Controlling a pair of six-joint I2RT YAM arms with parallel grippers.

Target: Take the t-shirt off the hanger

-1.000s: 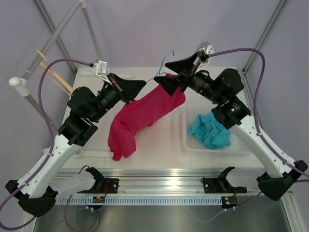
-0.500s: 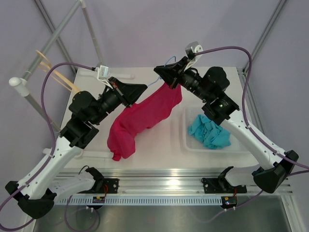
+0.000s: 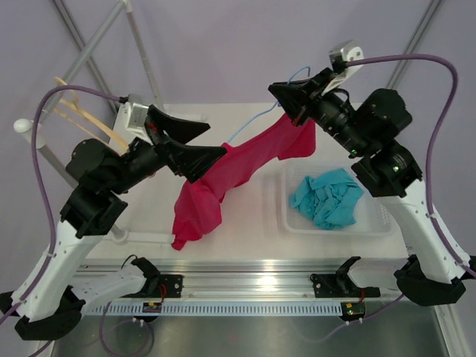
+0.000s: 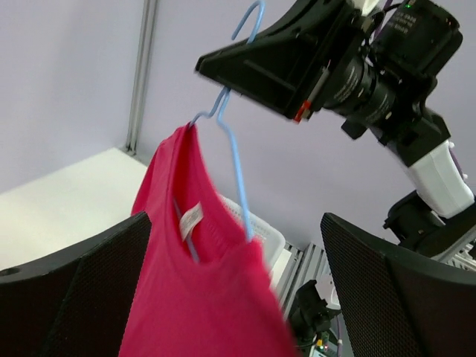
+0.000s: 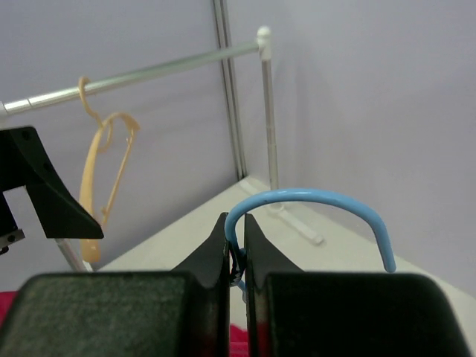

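Right end effector [image 5: 236, 230] clamped on hanger [image 5: 305, 193] neck; left end effector [image 3: 216, 140] wide open.
T-shirt [image 3: 223, 175] hangs below the right end effector, between the left one's fingers. Close left low on fabric, pull down off one shoulder, keep hanger steady.

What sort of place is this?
Probably a robot lab bench, not a home: two arms bolted to a white table, a metal frame, and a small clothes rail.
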